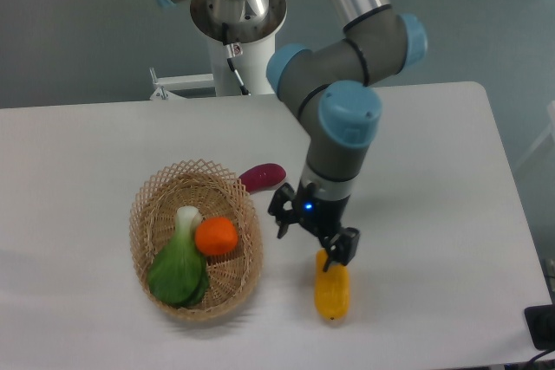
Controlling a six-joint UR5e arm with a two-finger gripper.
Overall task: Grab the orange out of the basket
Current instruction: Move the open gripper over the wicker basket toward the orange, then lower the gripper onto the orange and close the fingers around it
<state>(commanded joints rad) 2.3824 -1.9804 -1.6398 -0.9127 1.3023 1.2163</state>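
Observation:
The orange (216, 236) is a small round bright fruit lying inside the oval wicker basket (153, 205), against a green bok choy (179, 266). My gripper (312, 237) hangs open to the right of the basket, above the table, with nothing between its fingers. It is roughly a hand's width right of the orange and just outside the basket's rim. Its right finger overlaps the top of the yellow fruit in this view.
A long yellow mango-like fruit (332, 289) lies on the table right below the gripper. A dark red-purple sweet potato (262, 177) rests just beyond the basket's upper right rim. The arm's base column (238, 36) stands at the table's far edge.

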